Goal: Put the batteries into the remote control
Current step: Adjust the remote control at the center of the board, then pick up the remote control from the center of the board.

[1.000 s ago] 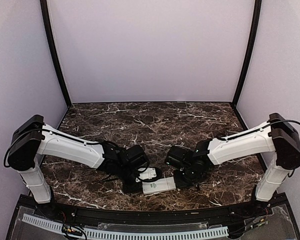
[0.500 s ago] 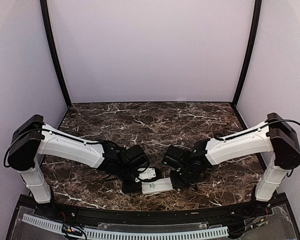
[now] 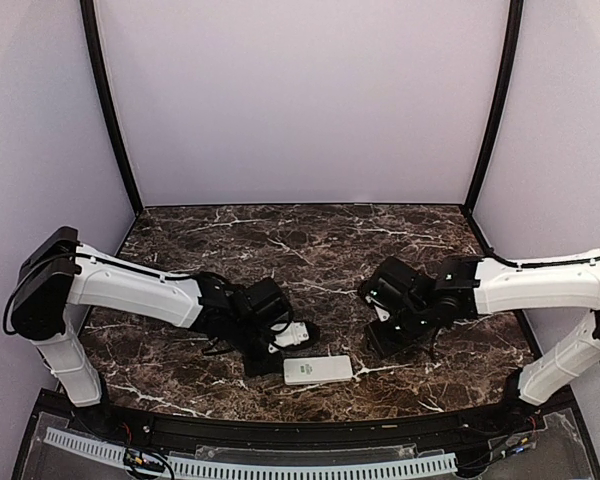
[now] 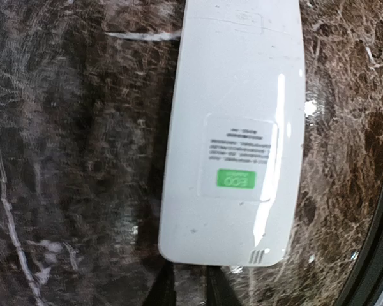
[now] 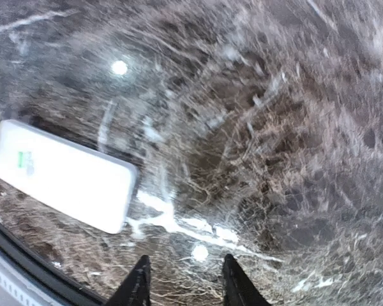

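We see the remote control [image 3: 318, 370] lying label side up on the marble table [image 3: 310, 250], close to the near edge. The left gripper [image 4: 190, 290] sits just left of it, jaws slightly parted and empty. The right gripper [image 5: 185, 284], also parted and empty, hovers well apart on the right.

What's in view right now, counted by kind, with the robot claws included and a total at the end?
Remote control: 1
Claws: 2, the left claw and the right claw
Total: 3
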